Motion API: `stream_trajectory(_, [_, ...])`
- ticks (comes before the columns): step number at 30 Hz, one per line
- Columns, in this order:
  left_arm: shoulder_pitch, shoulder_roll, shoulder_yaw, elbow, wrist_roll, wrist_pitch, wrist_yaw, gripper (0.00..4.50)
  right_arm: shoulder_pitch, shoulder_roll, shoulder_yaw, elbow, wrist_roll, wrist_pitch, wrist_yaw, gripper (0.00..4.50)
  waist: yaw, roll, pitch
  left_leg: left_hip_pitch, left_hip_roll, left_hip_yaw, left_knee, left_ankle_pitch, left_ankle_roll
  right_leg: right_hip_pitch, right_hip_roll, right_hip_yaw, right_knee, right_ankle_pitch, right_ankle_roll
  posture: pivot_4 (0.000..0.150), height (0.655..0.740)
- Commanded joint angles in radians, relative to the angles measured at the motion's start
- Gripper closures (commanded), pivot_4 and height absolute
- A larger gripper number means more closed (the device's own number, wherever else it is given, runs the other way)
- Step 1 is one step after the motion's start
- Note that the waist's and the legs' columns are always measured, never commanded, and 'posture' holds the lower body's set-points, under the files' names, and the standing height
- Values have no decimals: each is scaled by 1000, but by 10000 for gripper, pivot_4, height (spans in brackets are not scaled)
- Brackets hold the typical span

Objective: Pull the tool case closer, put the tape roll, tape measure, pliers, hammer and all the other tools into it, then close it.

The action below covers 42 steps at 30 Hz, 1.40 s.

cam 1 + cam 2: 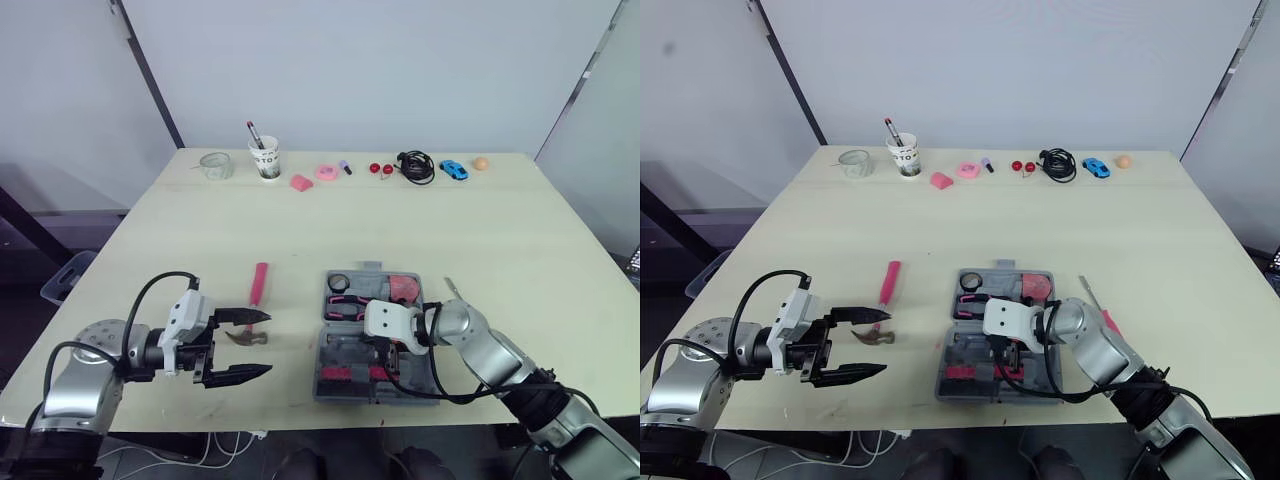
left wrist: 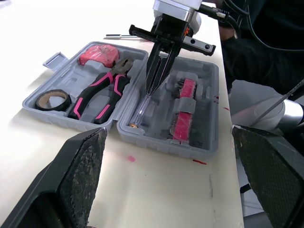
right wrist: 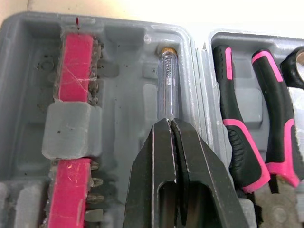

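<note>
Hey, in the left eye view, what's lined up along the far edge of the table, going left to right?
Clear bowl → paper cup with a pen → pink block → pink ring → small purple piece → two red pieces → black cable → blue toy car → orange ball.

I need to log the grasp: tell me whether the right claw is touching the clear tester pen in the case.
Touching. The right wrist view shows the right claw shut on the end of the clear tester pen.
</note>
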Motion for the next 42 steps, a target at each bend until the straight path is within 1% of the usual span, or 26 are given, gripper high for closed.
stream_trajectory(1, [1,0,6,-35,-16,2,3,0,26,-39,42,61,-75,2,-3,44410,0,-1,0,0,0,0,0,0,0,0,0,0,0,0,0,1500,7400])
stream_trajectory(8, [0,0,9,-32,-17,7,0,0,28,-36,62,90,-118,-40,-6,44410,0,-2,-2,1,0,0,0,0,0,0,0,0,1,0,0,1500,7400])
stream_trajectory(11, [-5,0,8,-30,-17,9,0,0,35,-20,42,100,-109,-31,-23,44410,0,-4,-3,1,0,0,0,0,0,0,0,0,1,0,0,1500,7400])
stream_trajectory(18, [-12,-1,6,-22,-15,7,-4,0,28,-20,45,147,-138,-62,-42,44410,-1,-5,-4,2,0,0,0,0,0,0,0,1,3,0,0,1500,7400])
stream_trajectory(28, [-19,-4,5,-13,-12,3,-5,0,45,23,-16,130,-71,1,-32,44410,-3,-6,-5,3,0,0,0,0,0,0,0,1,4,0,-1,1500,7400])
stream_trajectory(30, [-18,-5,6,-13,-13,3,-4,0,50,30,-42,104,-45,11,-32,44410,-3,-6,-5,3,0,1,0,0,0,0,0,1,4,0,-1,1500,7400])
stream_trajectory(34, [-11,-14,18,-12,-25,8,5,0,68,48,-148,-2,62,31,-38,44410,1,-5,-4,2,0,0,0,0,0,0,0,1,4,0,-1,1500,7400])
stream_trajectory(38, [0,-26,44,-26,-52,30,32,0,107,40,-258,-113,168,71,-35,44410,1,-3,-1,-1,0,0,1,0,0,-1,0,1,2,0,0,1500,7400])
stream_trajectory(42, [28,-37,79,-49,-91,71,77,0,167,11,-357,-189,253,46,-33,44410,-2,-3,0,-1,0,0,0,0,0,-1,0,1,2,0,0,1500,7400])
